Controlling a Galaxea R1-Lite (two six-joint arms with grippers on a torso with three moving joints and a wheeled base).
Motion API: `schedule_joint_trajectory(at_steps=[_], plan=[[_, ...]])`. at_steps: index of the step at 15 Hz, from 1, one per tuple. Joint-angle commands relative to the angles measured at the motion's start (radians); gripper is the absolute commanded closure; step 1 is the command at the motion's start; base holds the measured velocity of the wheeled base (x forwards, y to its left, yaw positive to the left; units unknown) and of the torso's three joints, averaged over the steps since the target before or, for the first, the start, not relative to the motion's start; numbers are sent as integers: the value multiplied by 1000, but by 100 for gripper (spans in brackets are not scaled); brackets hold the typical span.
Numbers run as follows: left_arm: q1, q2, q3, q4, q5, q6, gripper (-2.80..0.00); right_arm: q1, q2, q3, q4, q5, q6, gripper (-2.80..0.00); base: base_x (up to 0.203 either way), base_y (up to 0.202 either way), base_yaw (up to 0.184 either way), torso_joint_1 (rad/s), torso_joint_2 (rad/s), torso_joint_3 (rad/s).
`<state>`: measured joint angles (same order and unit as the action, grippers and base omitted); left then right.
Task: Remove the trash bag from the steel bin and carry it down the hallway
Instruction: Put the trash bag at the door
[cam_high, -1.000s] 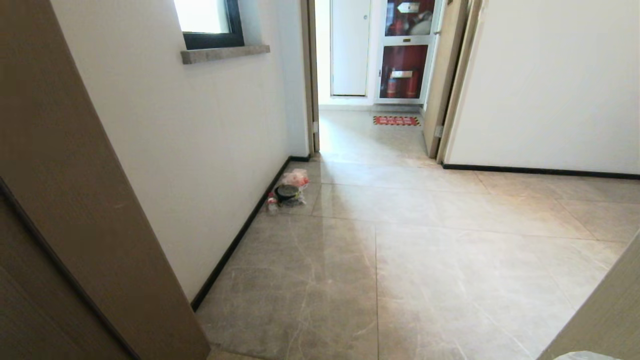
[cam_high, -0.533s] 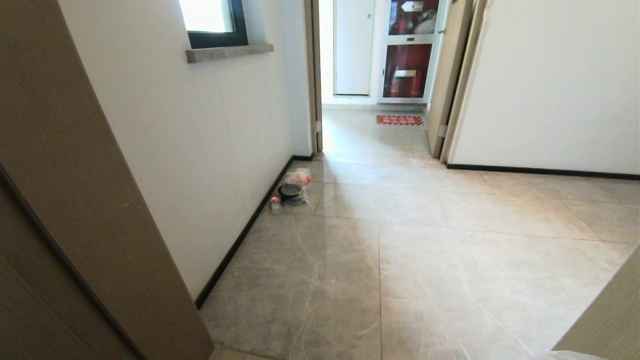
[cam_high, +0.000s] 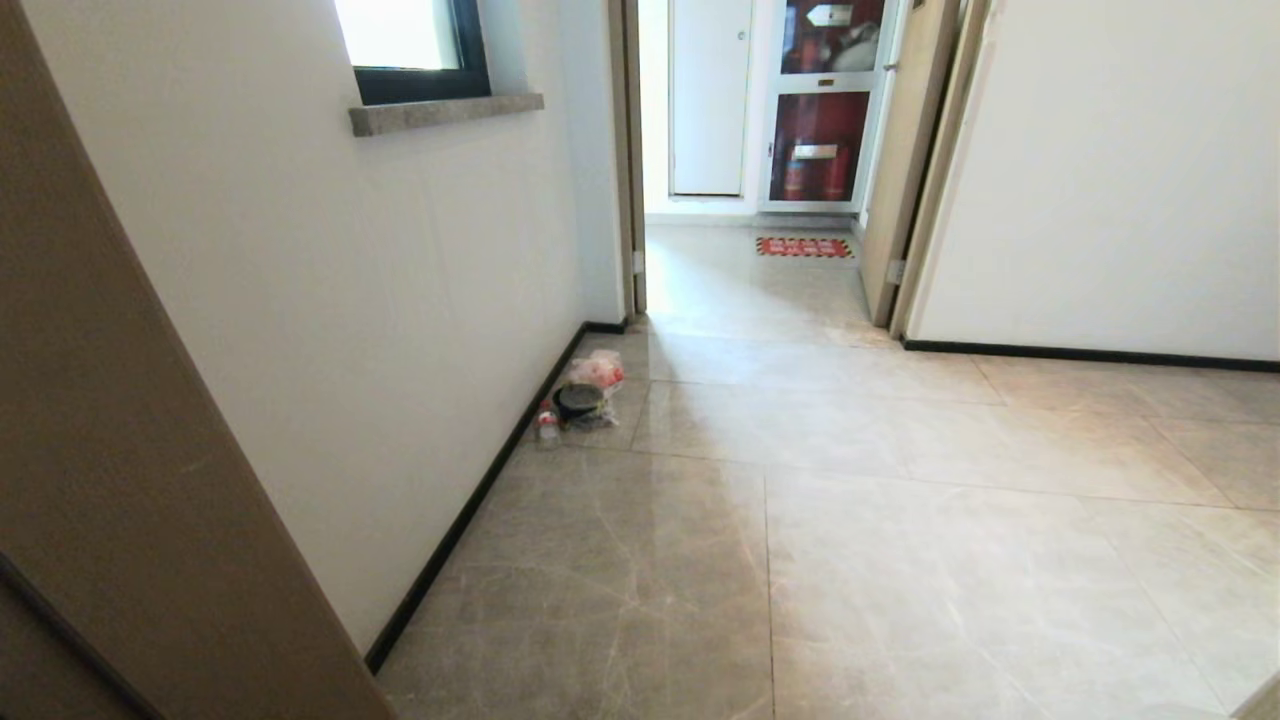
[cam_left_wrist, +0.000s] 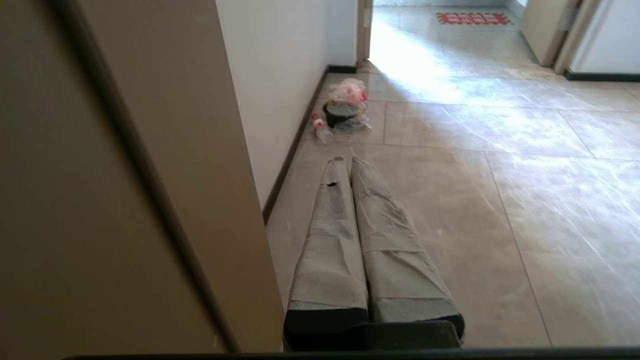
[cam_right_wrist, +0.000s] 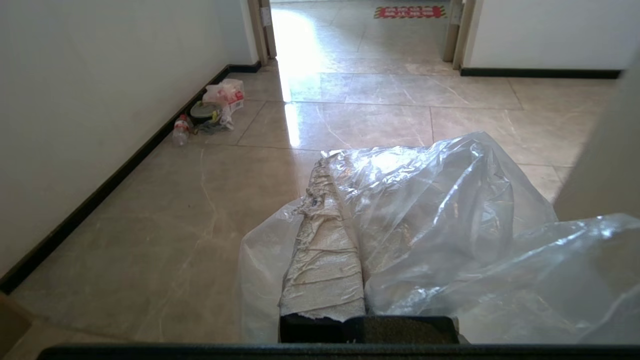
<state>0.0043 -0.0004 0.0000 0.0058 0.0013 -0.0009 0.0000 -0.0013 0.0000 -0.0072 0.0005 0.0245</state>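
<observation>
In the right wrist view the trash bag (cam_right_wrist: 450, 210), thin clear wrinkled film, billows over and beside my right gripper (cam_right_wrist: 327, 162). That gripper is shut on the bag's film, and one taped finger is veiled by the plastic. My left gripper (cam_left_wrist: 347, 160) is shut and empty, held level over the floor next to a tan door frame (cam_left_wrist: 125, 175). The hallway (cam_high: 850, 500) stretches ahead with glossy beige marble-look tiles, white walls and a black baseboard. The steel bin is out of view. Neither arm shows in the head view.
A small heap of litter (cam_high: 580, 398) lies against the left wall: a dark round container, a red-and-white bag, a small bottle. A tan door frame (cam_high: 120, 450) stands close on the left. Far ahead are an open doorway (cam_high: 740, 270) and a red floor mat (cam_high: 803, 246).
The whole head view has shifted as the robot moves forward: both door frames have slid toward the picture's edges, and the sliver of bag at bottom right has left it.
</observation>
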Motion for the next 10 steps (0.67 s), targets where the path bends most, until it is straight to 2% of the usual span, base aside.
schedule_joint_trajectory(at_steps=[1, 10], plan=[[0, 0, 2, 0, 0, -1, 0, 0, 0, 2, 0, 0, 0, 0, 190, 0, 1, -1, 4, 1], [0, 0, 2, 0, 0, -1, 0, 0, 0, 2, 1, 0, 0, 0, 194, 0, 1, 1, 3, 1]])
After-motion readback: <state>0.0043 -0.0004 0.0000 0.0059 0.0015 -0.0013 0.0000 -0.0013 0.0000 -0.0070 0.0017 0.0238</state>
